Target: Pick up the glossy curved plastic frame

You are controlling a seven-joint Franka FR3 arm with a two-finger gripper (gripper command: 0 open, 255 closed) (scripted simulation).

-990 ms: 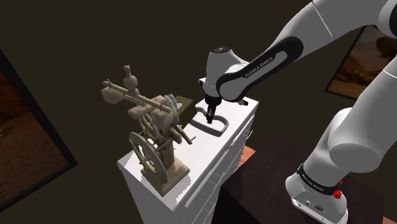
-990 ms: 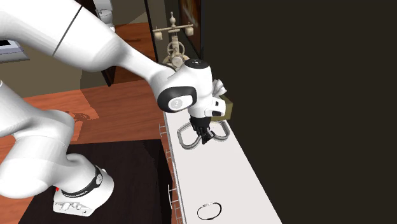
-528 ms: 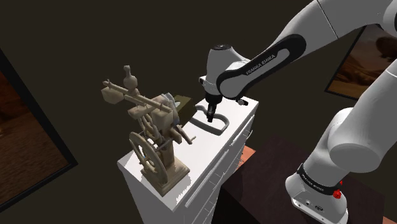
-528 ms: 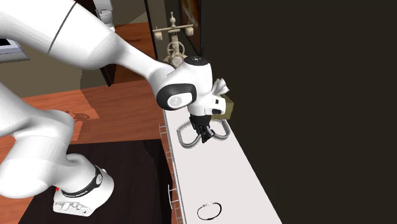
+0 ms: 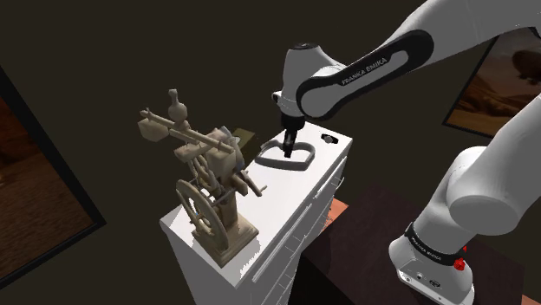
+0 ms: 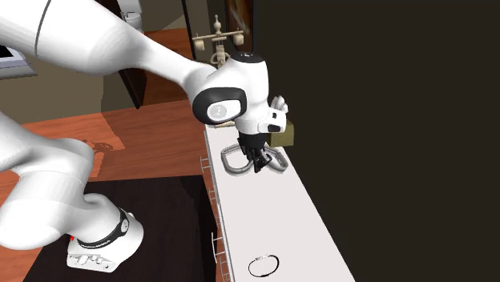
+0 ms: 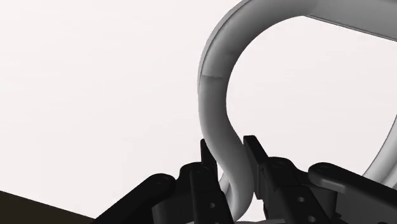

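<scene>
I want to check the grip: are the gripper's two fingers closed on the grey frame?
Yes, the wrist view shows the gripper with both black fingers pressed against the grey frame between them.

A white arm (image 5: 481,186) of rounded links is shown, joined by dark bands; "FRANKA EMIKA" is printed in white on one band. Small red marks are seen at the base (image 5: 431,260). An all-black two-finger gripper (image 7: 229,149) is fitted.

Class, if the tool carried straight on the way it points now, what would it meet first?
The tool, shut on the grey frame, points down; it would probably meet the white cabinet top first.
</scene>
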